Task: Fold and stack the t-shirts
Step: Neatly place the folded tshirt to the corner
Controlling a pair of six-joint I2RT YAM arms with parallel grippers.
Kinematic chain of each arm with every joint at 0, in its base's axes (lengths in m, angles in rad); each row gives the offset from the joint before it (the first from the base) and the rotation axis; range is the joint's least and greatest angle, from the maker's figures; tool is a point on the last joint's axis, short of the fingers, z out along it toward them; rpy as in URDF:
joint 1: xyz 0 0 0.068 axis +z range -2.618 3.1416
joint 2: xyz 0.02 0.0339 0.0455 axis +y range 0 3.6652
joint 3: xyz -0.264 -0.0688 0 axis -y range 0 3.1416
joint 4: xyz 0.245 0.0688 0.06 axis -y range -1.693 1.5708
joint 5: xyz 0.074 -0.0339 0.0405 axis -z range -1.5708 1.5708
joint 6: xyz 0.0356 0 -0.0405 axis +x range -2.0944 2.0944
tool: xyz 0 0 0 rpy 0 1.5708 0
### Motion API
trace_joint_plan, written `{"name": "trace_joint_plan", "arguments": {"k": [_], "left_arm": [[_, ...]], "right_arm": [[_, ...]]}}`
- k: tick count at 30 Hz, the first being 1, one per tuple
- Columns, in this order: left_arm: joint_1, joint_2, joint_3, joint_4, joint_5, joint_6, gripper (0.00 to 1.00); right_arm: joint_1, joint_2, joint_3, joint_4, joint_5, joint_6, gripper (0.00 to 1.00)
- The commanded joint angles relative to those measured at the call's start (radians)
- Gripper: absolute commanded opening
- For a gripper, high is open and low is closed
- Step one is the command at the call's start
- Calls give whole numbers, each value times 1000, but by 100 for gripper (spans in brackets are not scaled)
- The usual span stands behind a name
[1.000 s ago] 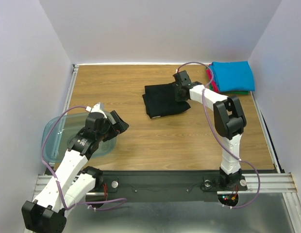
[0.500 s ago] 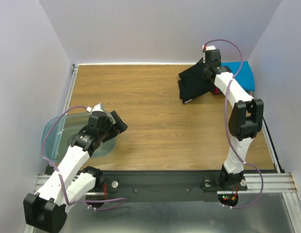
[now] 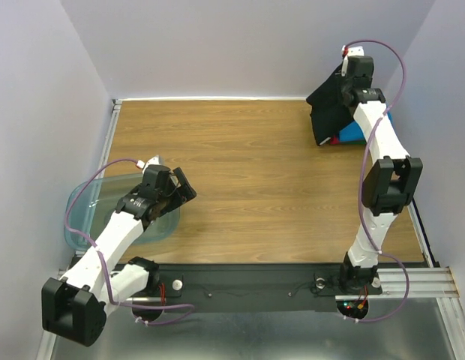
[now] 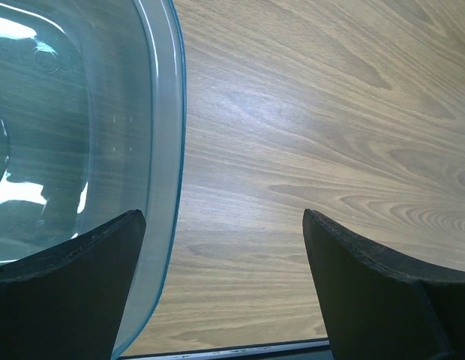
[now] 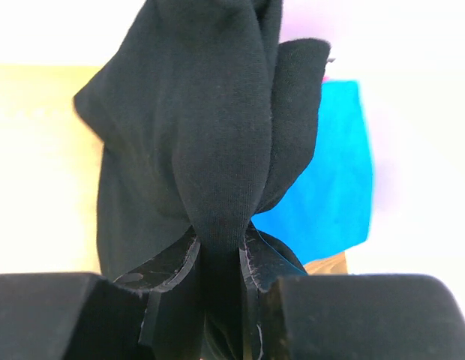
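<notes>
My right gripper (image 3: 346, 91) is shut on the folded black t-shirt (image 3: 327, 111) and holds it in the air over the stack at the back right. In the right wrist view the black cloth (image 5: 210, 135) bunches up out of the gripper (image 5: 219, 247). The bright blue t-shirt (image 5: 330, 172) lies below it, on top of the stack (image 3: 358, 132). A sliver of red-pink (image 3: 334, 140) shows at the stack's edge. The green shirt is mostly hidden. My left gripper (image 3: 181, 189) is open and empty over the tub's right rim; in its wrist view it (image 4: 225, 247) spans the rim and bare wood.
A translucent blue-green plastic tub (image 3: 86, 217) sits at the front left, its rim (image 4: 169, 150) under my left finger. White walls close in the back and both sides. The table's front edge (image 4: 232, 349) shows at the bottom of my left wrist view.
My right gripper has lifted the black t-shirt off the middle of the table and carried it right and back, over the stack. My left arm shifted only slightly.
</notes>
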Motion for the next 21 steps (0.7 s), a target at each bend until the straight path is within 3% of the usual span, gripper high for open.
{"name": "trace_joint_plan", "arguments": {"k": [1, 11, 21], "left_arm": [[-4, 10, 48, 18, -26, 24, 98], [-4, 4, 46, 14, -39, 29, 98], [-3, 22, 46, 20, -45, 35, 98]], "right_arm": [[-15, -55, 102, 64, 2, -15, 0], [-72, -104, 132, 56, 4, 14, 0], [-161, -118, 135, -7, -128, 51, 0]]}}
